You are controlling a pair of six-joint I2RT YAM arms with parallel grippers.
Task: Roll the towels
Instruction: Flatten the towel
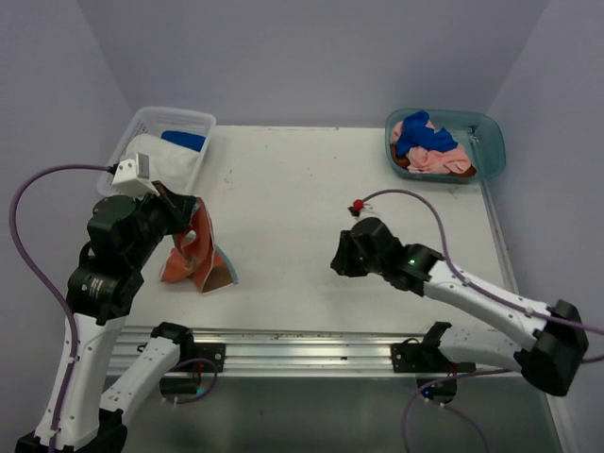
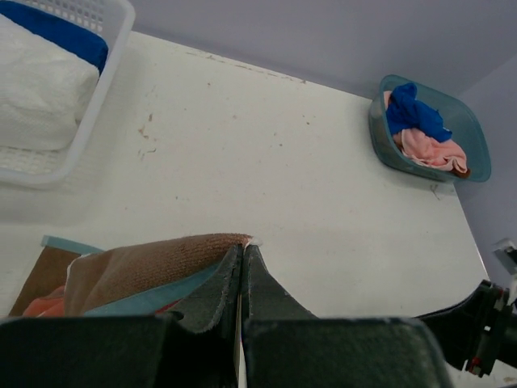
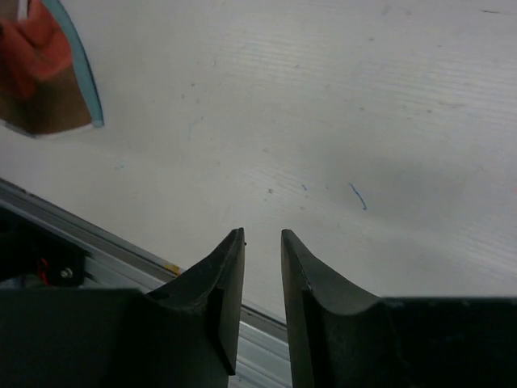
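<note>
A brown towel (image 1: 195,253) with an orange-red side and a teal edge hangs from my left gripper (image 1: 187,213), its lower end on the table near the front left. In the left wrist view the left gripper (image 2: 242,246) is shut on the top edge of the brown towel (image 2: 145,267). My right gripper (image 1: 338,259) hovers low over the table's middle front. In the right wrist view the right gripper (image 3: 262,234) is slightly open and empty, with the towel (image 3: 40,77) far off at the upper left.
A white mesh basket (image 1: 200,124) at the back left holds a white roll (image 1: 160,156) and a blue roll (image 1: 184,140). A teal tub (image 1: 493,151) at the back right holds loose blue (image 1: 415,132) and pink (image 1: 439,160) towels. A metal rail (image 1: 302,349) runs along the front edge.
</note>
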